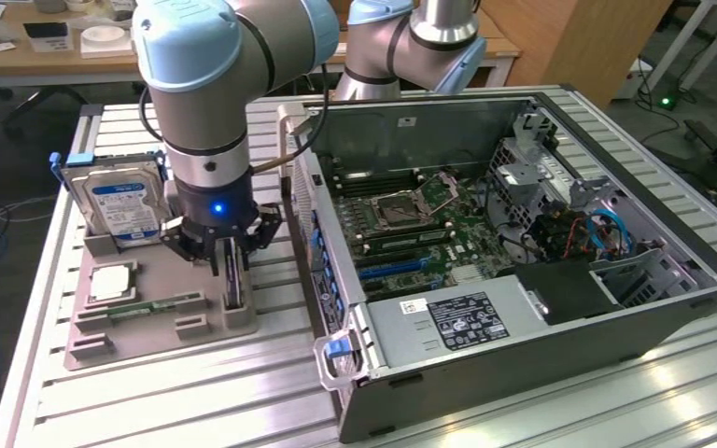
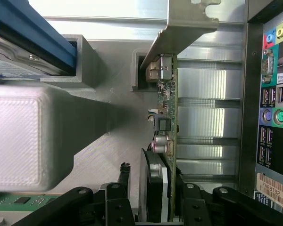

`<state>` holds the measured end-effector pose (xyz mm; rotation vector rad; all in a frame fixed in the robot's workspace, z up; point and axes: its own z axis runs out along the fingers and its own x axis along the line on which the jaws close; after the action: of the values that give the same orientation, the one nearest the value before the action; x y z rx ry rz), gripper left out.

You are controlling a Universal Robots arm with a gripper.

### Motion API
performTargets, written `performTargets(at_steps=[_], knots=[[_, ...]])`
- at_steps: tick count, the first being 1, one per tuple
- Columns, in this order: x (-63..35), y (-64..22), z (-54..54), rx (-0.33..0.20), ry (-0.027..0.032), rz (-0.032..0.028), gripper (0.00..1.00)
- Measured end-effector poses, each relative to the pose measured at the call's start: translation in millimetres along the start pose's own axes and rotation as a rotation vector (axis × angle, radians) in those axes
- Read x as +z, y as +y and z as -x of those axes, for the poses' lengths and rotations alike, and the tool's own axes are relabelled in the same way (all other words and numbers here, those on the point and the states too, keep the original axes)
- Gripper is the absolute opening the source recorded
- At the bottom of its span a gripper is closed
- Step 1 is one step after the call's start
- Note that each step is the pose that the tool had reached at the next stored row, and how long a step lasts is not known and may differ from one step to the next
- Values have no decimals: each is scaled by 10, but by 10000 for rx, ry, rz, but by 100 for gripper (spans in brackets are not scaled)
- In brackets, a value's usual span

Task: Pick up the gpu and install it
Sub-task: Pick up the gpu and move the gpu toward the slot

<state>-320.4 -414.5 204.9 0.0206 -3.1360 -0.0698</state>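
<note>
Pickup of the gpu appears to be in hand. In the exterior view, the gripper [image 1: 224, 254] hangs straight down over the grey parts holder [image 1: 134, 341], at the holder's side nearest the open computer case [image 1: 657, 308]. The gpu [image 1: 232, 289] stands on edge in a slot of that holder, which leaves both its faces free for a pinch from above. A blue-labelled hard drive [image 1: 116, 201] stands upright at the holder's back. A processor [image 1: 109, 280] lies flat and a green memory stick [image 1: 153, 306] stands on edge in its middle pockets.

In the wrist view, the gpu [image 2: 167, 117] runs edge-up away from the gripper [image 2: 153, 197]. Its metal bracket [image 2: 184, 28] is at the far end, beside a holder post [image 2: 140, 70]. The jaws stand apart, one on each face of the card. A thin dark gap shows on the heatsink side, so I judge it straddled, not yet clamped. The case's rear port panel [image 2: 273, 117] lies alongside the holder.
</note>
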Motion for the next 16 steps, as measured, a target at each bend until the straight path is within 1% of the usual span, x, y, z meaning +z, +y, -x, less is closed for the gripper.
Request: performTargets(at_steps=[5, 6, 8, 9, 16], knots=[[2, 0, 0, 1, 0, 0, 44], [2, 0, 0, 1, 0, 0, 37], [2, 0, 0, 1, 0, -1, 37], [3, 0, 0, 1, 0, 0, 30], [9, 0, 0, 0, -1, 0, 30]])
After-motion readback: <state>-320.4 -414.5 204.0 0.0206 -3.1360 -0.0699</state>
